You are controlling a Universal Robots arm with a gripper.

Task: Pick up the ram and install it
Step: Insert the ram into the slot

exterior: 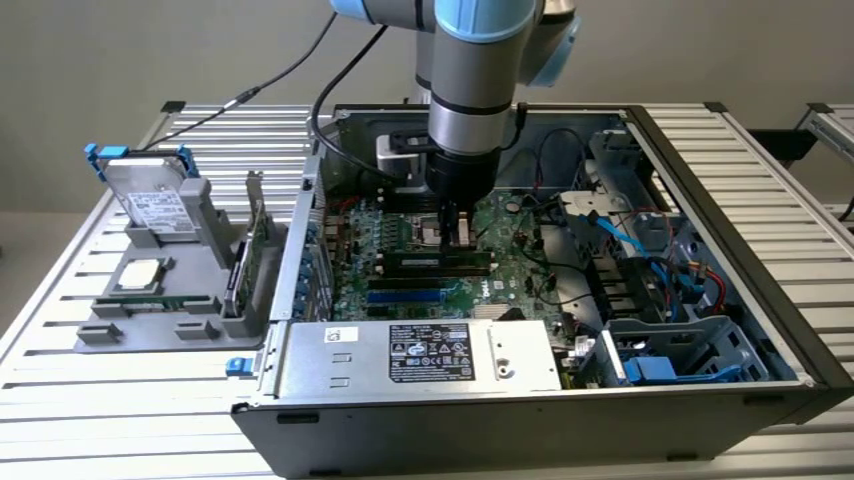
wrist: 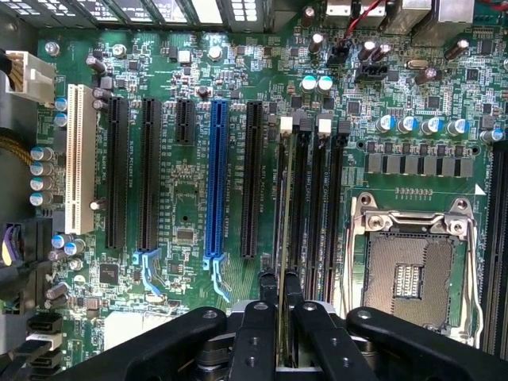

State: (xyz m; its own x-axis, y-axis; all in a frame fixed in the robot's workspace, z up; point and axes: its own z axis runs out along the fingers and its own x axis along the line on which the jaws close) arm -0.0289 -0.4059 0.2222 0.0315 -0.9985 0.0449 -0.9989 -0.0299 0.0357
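The ram [wrist: 283,230] is a thin dark-green stick seen edge-on in the wrist view, running along a black memory slot whose white latch [wrist: 286,124] is at its far end. My gripper [wrist: 281,279] is shut on the stick's near part, one black finger on each side. In the exterior view the gripper [exterior: 455,236] reaches straight down into the open computer case [exterior: 747,210], its fingers just over the dark memory slots [exterior: 434,263] on the green motherboard. Whether the stick sits fully down in the slot I cannot tell.
The empty processor socket [wrist: 409,270] lies beside the memory slots, with black and blue expansion slots [wrist: 216,175] on the other side. The power supply [exterior: 427,355] fills the case's near side; cables [exterior: 641,250] crowd the exterior view's right. A grey fixture [exterior: 154,300] holds parts outside the case.
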